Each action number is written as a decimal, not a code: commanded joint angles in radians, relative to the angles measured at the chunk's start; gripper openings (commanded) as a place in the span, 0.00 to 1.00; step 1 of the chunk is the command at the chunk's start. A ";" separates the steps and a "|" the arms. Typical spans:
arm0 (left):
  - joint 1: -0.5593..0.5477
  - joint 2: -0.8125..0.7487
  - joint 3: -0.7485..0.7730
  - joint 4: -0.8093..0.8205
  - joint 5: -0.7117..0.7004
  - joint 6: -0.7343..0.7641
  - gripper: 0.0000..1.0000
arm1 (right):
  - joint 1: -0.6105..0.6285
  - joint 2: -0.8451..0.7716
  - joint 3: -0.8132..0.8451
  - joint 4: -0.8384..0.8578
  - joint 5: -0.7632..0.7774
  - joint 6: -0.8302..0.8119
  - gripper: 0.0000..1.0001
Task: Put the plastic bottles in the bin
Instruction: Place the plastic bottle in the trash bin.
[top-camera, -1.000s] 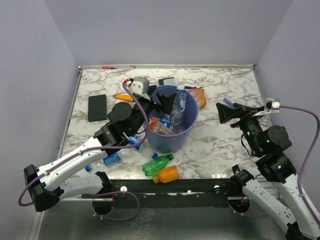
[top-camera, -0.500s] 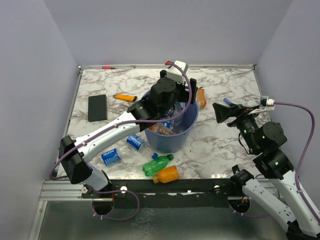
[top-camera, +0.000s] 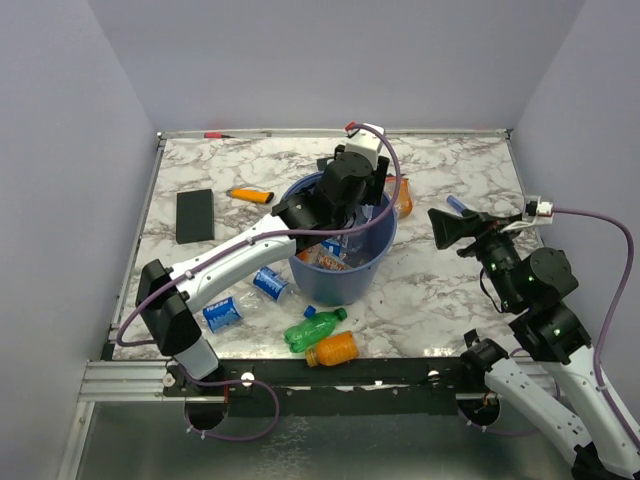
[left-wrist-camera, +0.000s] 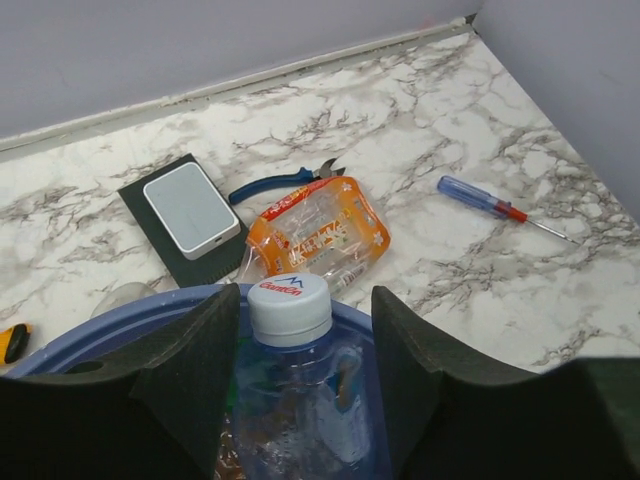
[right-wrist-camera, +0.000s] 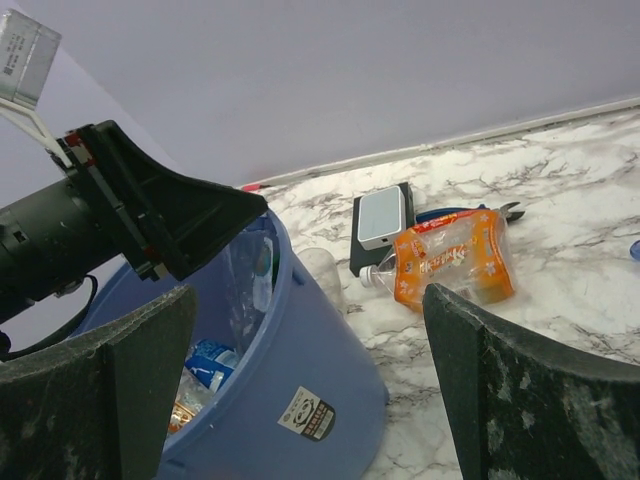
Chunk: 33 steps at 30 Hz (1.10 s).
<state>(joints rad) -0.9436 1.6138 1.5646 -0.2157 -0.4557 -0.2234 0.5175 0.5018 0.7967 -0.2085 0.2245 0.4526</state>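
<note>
Left wrist view, left gripper (left-wrist-camera: 305, 300) flanking clear bottle (left-wrist-camera: 300, 400) within bin (left-wrist-camera: 100, 330) rim — grip uncertain.

Robot lab: walled marble table (top-camera: 420, 285)

Red lettering sat on the white cap (left-wrist-camera: 289, 300) of the clear bottle (left-wrist-camera: 300, 410), too blurred to read; the sticker (right-wrist-camera: 305, 413) on the bin (right-wrist-camera: 262, 345) was illegible too.

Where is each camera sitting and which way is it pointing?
Top external: above and behind, looking down on the table, bin, left arm and right arm.
Left wrist: over the bin, facing the far wall; left fingers flank a clear bottle.
Right wrist: right of the bin, facing left; open right fingers frame it.
Both wrist views share the bin and orange-labelled bottle.
</note>
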 joint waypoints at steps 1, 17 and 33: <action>0.003 0.027 0.030 -0.046 -0.049 0.016 0.55 | 0.004 -0.017 0.019 -0.033 0.009 -0.013 0.98; 0.001 -0.047 0.014 -0.009 -0.070 0.031 0.25 | 0.004 -0.026 0.022 -0.038 0.014 -0.019 0.98; 0.003 -0.605 -0.850 0.901 -0.061 0.307 0.00 | 0.003 -0.042 -0.041 0.007 0.012 -0.020 0.98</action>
<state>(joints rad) -0.9417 1.0397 0.8970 0.3473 -0.5083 -0.0467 0.5175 0.4767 0.7898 -0.2253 0.2256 0.4435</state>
